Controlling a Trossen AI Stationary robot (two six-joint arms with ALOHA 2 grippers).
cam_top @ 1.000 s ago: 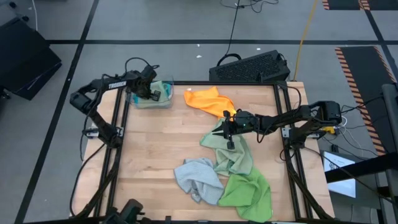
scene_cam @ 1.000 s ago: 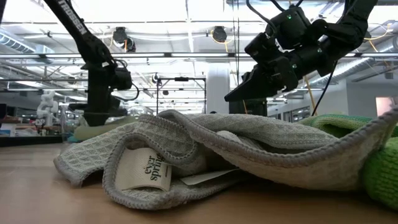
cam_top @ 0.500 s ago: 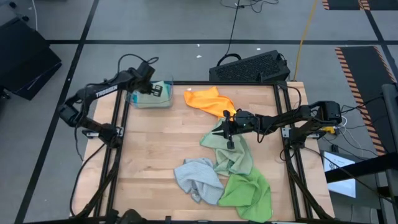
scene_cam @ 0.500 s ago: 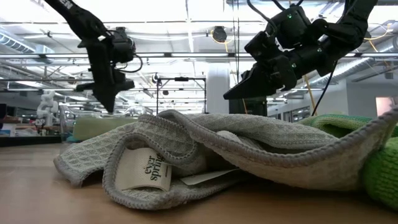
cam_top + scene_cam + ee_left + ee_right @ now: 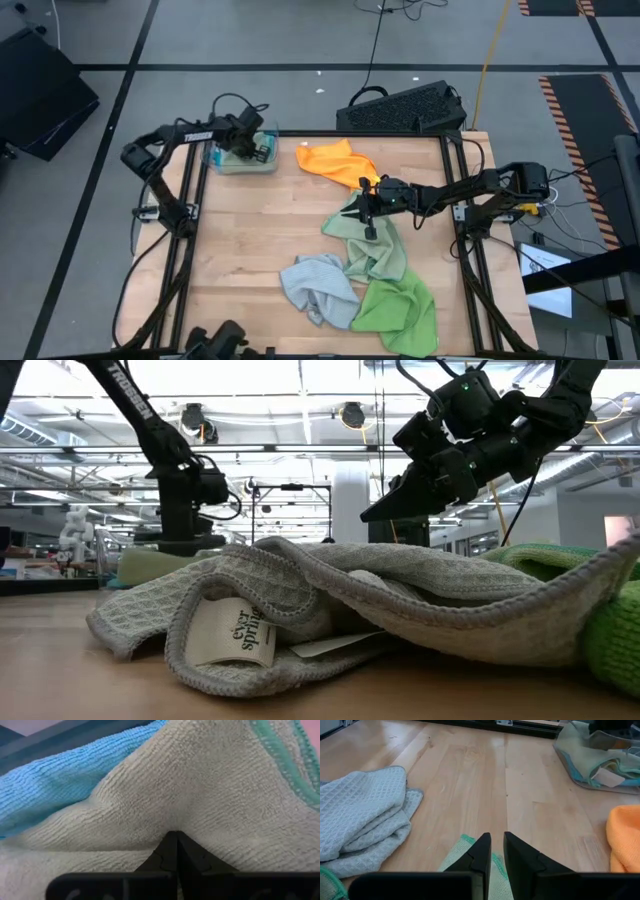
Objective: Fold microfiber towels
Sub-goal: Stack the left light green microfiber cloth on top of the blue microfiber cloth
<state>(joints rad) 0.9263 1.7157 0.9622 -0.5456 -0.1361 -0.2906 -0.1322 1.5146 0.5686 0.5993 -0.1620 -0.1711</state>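
A folded pale sage towel (image 5: 210,795) lies on a bright blue towel (image 5: 55,785), stacked at the table's far left corner (image 5: 240,158). My left gripper (image 5: 246,146) stands shut on top of that stack. My right gripper (image 5: 368,206) hovers right of the table's middle, slightly open and empty above a second pale sage towel (image 5: 366,242), which is crumpled on the wood. An orange towel (image 5: 336,160) lies behind it. A light grey towel (image 5: 318,286) and a bright green towel (image 5: 402,306) lie near the front edge. The grey towel (image 5: 330,610) fills the low view. My left gripper presses its shut fingertips (image 5: 172,851) down on the top face of the folded pale sage towel (image 5: 172,822), coming steeply from above. The cloth dents in around the tips. The towel lies flat on the blue one. My right gripper is above the green-hemmed edge (image 5: 468,843) of the pale sage towel, with nothing between its two fingers. The fingers slant down from the table's right side. That edge lies on the wood, and the rest of the towel lies slack in a heap on the table.
A black case with a handle sits beyond the far edge. Bare wood (image 5: 250,230) lies between the stack and the loose towels. Black frame rails (image 5: 188,200) run along the table's left and right sides.
My left gripper has lifted off the stack, tipped, then come back down on it a little toward the table's right, still shut. The right gripper and the towel below it have kept still.
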